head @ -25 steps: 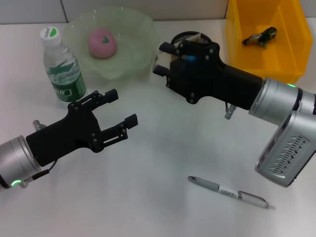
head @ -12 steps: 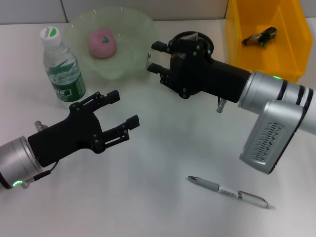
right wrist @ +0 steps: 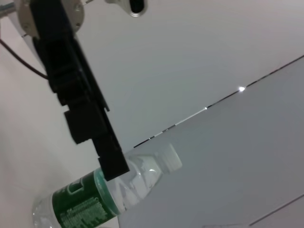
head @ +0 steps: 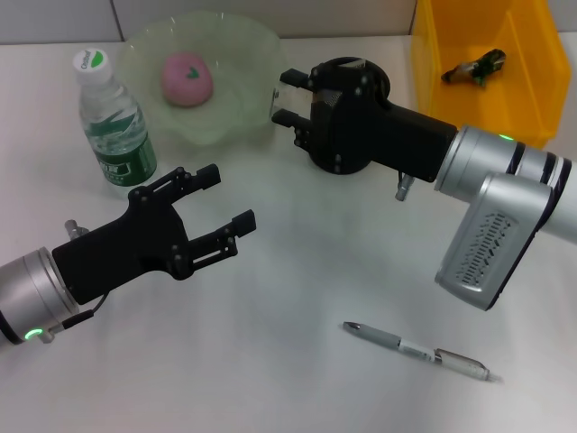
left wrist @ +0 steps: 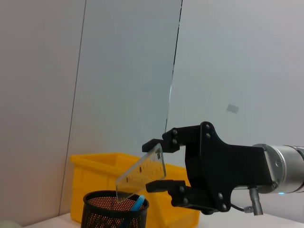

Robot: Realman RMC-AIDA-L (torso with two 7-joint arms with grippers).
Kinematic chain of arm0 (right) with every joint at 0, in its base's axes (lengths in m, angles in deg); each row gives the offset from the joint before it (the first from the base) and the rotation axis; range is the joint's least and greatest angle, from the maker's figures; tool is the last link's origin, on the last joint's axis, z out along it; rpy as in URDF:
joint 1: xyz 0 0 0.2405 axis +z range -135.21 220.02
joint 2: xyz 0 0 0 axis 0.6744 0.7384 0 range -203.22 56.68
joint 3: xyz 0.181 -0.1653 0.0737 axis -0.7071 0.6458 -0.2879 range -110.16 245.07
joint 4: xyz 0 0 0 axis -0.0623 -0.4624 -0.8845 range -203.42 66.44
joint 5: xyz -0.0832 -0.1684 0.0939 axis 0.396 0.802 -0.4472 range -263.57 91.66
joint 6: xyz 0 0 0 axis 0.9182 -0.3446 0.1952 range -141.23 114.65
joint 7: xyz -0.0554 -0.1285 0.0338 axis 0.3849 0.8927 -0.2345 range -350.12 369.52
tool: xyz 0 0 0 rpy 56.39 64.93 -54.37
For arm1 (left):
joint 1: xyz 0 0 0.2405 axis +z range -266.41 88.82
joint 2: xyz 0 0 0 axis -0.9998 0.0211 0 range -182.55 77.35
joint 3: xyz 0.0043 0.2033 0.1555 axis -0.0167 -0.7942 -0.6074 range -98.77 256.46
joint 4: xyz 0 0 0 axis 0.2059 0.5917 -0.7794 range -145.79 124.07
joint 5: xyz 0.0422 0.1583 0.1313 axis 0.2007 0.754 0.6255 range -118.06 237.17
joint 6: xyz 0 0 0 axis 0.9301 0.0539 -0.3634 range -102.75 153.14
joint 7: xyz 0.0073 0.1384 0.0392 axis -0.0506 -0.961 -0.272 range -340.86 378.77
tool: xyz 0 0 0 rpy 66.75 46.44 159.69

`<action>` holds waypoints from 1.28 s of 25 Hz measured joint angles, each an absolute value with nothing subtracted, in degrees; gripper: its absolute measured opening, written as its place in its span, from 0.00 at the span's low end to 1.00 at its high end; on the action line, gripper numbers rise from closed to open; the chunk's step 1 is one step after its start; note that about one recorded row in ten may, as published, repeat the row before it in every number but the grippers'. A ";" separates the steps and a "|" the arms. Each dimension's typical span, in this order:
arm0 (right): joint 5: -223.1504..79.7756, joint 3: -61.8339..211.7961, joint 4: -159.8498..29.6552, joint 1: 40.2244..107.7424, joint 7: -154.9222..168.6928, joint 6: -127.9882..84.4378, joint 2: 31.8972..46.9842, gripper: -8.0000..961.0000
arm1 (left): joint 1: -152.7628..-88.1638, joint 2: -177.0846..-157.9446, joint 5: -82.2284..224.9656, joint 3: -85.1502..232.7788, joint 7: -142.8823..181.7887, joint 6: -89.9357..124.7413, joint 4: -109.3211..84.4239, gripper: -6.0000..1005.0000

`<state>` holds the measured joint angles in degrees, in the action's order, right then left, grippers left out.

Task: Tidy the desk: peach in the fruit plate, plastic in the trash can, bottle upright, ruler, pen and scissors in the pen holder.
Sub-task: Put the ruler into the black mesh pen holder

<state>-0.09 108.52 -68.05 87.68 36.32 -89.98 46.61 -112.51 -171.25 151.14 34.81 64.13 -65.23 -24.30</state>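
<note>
White desk (head: 297, 271) carries everything, with the black mesh pen holder (left wrist: 115, 214) as landmark. Right gripper (left wrist: 159, 164) hangs just above it, clamped on the clear ruler (left wrist: 141, 173) — long axis slanted, lower end at the holder's rim. Pen (head: 416, 350) lies flat nearer the robot, well apart from the holder. Left gripper (head: 219, 210) hovers spread wide — beside the upright water bottle (head: 110, 117), whose label is unreadable.

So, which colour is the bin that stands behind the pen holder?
Bright yellow. The bin shows best in the left wrist view, behind the black mesh pen holder.
</note>
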 joint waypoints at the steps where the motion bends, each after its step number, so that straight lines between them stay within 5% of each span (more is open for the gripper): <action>1: -0.09 108.36 -68.05 87.76 35.16 -89.94 46.61 0.40 | -112.51 -171.25 151.14 34.81 64.13 -65.23 -24.30 0.79; 32: -0.09 91.40 -73.58 90.70 3.62 -82.63 46.61 0.41 | -112.88 -171.25 151.14 34.81 64.13 -65.34 -24.75 0.79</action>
<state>-0.09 91.40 -73.58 90.70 3.62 -82.63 46.61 -112.88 -171.25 151.14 34.81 64.13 -65.34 -24.75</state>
